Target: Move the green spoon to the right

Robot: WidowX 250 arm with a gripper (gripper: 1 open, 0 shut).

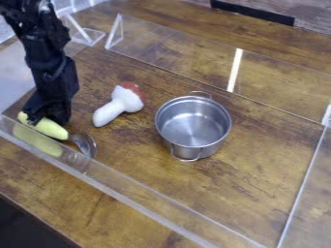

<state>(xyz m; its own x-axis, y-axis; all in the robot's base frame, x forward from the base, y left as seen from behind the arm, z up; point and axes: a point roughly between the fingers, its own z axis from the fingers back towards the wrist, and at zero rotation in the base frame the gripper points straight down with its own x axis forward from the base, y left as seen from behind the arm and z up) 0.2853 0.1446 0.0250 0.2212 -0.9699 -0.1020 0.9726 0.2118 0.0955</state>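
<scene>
Tool [46, 113] clamps green spoon [54, 129] handle; long axis diag., bowl lower-right.

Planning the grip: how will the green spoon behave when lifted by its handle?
Probably stiff: the green spoon has a thick plastic handle. Its shiny metal bowl may tip it bowl-down. The rounded handle could roll.

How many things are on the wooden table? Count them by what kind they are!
Spoons: 1, the small spoon with a yellow-green plastic handle and silver metal bowl
Pots: 1, the round shiny steel pot
Toys: 1, the white mushroom-shaped toy with a red tip
Total: 3
</scene>
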